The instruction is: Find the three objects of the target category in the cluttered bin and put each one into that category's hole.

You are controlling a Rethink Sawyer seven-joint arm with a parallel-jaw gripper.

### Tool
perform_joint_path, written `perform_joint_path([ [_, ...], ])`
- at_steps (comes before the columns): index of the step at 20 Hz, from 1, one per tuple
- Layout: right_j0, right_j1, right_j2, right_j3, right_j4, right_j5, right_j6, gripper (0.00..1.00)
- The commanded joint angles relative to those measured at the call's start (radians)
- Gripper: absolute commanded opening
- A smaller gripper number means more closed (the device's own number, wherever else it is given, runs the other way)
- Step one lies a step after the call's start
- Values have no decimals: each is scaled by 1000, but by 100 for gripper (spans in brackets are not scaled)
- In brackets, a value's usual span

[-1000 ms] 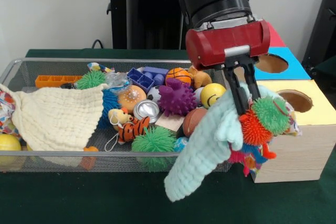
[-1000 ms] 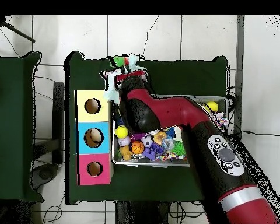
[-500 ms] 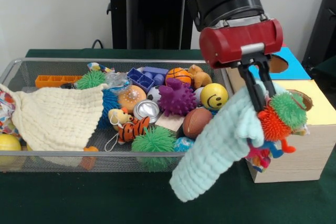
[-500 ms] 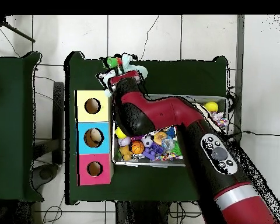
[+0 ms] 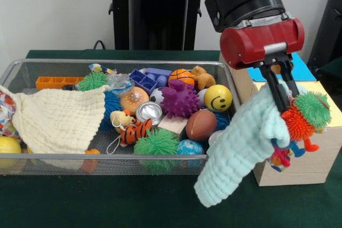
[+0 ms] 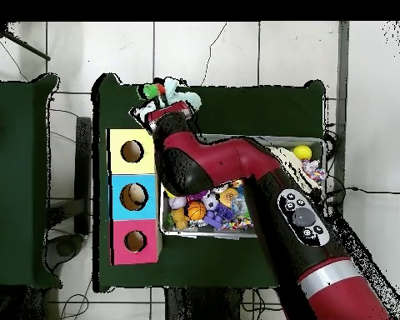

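Observation:
My gripper [image 5: 280, 99] is shut on a mint-green cloth [image 5: 240, 150] that hangs down past the front left corner of the wooden box. A tangle of toys hangs with the cloth: an orange spiky ball [image 5: 297, 123], a green fuzzy ball [image 5: 313, 108] and small coloured figures [image 5: 281, 153]. This bundle sits in front of the box's yellow top [image 5: 330, 117] and hides its hole in the front view. The overhead view shows the yellow hole [image 6: 132, 151], the blue hole [image 6: 134, 197] and the pink hole [image 6: 135, 241], with the cloth [image 6: 185, 99] beyond the yellow end.
The wire bin [image 5: 53, 63] holds a cream cloth [image 5: 59, 116], a purple spiky ball [image 5: 180, 99], a yellow smiley ball [image 5: 218, 97], a brown football [image 5: 201, 125], a green fuzzy ball [image 5: 156, 145], a tiger toy [image 5: 136, 131] and several other toys. The box's blue section [image 5: 302, 71] lies behind the gripper.
In the front view the gripper has carried the cloth and toy bundle rightward, across the front of the yellow box top. It stays shut.

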Motion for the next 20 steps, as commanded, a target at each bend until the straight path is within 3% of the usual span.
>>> perform_joint_path([
  [1, -132, 110, 159, -27, -40, 170, -37, 0],
  [4, -154, 181, 182, -77, 8, 281, -84, 0],
  [10, -119, 268, 76, -152, 194, 499, 30, 0],
  [16, -176, 432, 151, -190, 380, 632, 62, 0],
  [20, -191, 501, 166, -221, 432, 646, 27, 0],
])
